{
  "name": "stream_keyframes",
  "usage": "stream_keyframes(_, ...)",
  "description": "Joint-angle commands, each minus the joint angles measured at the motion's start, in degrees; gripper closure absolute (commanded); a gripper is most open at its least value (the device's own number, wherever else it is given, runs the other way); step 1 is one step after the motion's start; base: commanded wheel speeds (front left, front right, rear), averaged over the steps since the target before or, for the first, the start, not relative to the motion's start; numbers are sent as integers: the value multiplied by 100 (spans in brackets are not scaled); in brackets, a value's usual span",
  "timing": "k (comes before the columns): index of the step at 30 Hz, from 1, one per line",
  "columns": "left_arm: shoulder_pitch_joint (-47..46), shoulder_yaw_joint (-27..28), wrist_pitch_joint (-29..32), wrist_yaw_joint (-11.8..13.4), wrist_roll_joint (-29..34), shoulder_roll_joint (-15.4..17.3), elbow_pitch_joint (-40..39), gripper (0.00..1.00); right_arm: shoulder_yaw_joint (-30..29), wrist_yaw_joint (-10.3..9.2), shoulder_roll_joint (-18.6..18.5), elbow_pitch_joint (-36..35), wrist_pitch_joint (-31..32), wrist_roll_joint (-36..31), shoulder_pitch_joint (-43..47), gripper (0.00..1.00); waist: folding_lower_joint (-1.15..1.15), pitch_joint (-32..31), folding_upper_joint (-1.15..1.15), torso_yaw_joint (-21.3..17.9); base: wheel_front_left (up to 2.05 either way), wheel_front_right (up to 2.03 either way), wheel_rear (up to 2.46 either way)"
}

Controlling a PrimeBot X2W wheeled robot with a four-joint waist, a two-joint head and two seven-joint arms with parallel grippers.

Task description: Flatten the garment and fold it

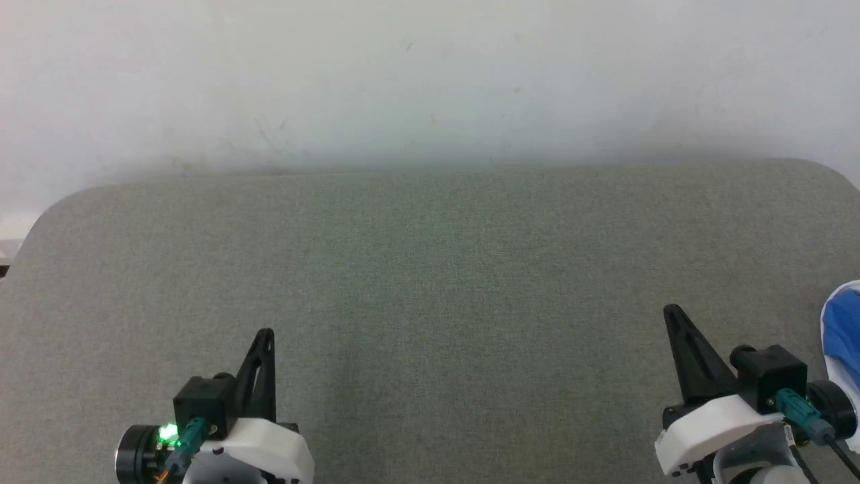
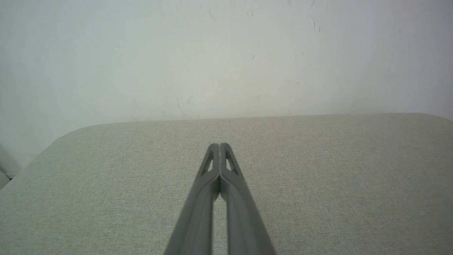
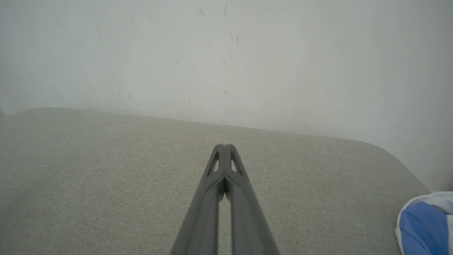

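Observation:
The garment [image 1: 843,343] lies at the far right edge of the grey table, a bunched piece of white and royal-blue cloth, most of it cut off by the frame. It also appears as a blue and white fold [image 3: 423,226] in the lower right corner of the right wrist view. My right gripper [image 1: 672,312] hovers shut over the table just left of the garment, not touching it. Its tips [image 3: 223,146] meet with nothing between them. My left gripper [image 1: 266,332] is shut and empty over the front left of the table, tips together [image 2: 219,144].
The grey fabric-covered table [image 1: 430,269] has rounded far corners and stands against a scuffed white wall [image 1: 430,81]. A dark gap shows beyond the table's left edge [image 1: 5,259].

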Motion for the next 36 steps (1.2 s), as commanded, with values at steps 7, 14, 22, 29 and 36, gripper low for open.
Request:
stream_keyframes(7, -164, 41, 108, 20, 84, -16, -60, 100, 3, -10, 22, -67, 102, -77, -118, 100, 0, 13, 0, 8, 0, 0, 0)
stream_keyframes(14, -197, 54, 190, 26, 124, -17, -82, 100, 4, -11, 24, -93, 184, -106, -139, 100, 0, 26, 0, 17, 0, 0, 0)
stream_keyframes(22, -235, 68, 283, 34, 169, -19, -108, 100, 6, -12, 26, -123, 277, -139, -163, 100, 0, 41, 0, 26, 0, 0, 0)
stream_keyframes(29, -269, 81, 365, 41, 208, -20, -131, 100, 7, -12, 27, -149, 359, -168, -184, 100, 0, 55, 0, 35, 0, 0, 0)
stream_keyframes(36, -302, 94, 447, 48, 248, -22, -153, 100, 8, -13, 29, -175, 441, -197, -205, 100, 0, 68, 0, 43, 0, 0, 0)
